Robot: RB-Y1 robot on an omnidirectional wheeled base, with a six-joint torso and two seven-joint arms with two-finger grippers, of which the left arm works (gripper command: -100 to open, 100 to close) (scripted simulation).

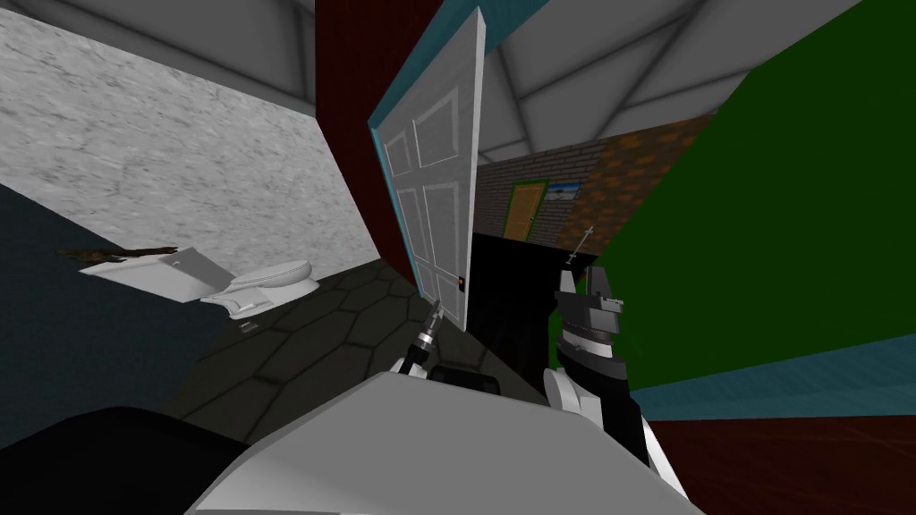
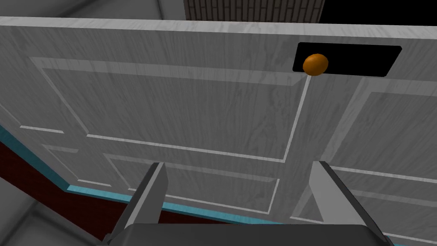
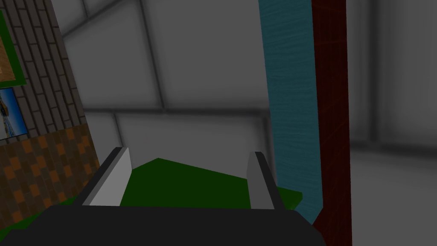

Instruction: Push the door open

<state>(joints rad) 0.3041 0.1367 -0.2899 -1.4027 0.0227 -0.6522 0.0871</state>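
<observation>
A white panelled door (image 1: 438, 206) in a teal frame stands partly swung open, its free edge toward me. On a black plate near that edge sits its small orange knob (image 1: 461, 282). My left gripper (image 1: 436, 315) is low in front of the door face, just below the knob. In the left wrist view the door (image 2: 170, 111) is close ahead, and the left gripper (image 2: 239, 164) is open with nothing between its fingers; the knob (image 2: 316, 64) lies beyond the fingertips, off to one side. My right gripper (image 1: 580, 246) is raised beside the doorway, and in its wrist view the right gripper (image 3: 190, 151) is open and empty.
A white toilet (image 1: 268, 284) with its tank (image 1: 152, 268) stands left of the door on a dark hexagon-tiled floor (image 1: 322, 322). A green wall (image 1: 760, 223) rises on the right. Past the door's edge is a black area (image 1: 510, 286), with a yellow door (image 1: 521, 210) far behind.
</observation>
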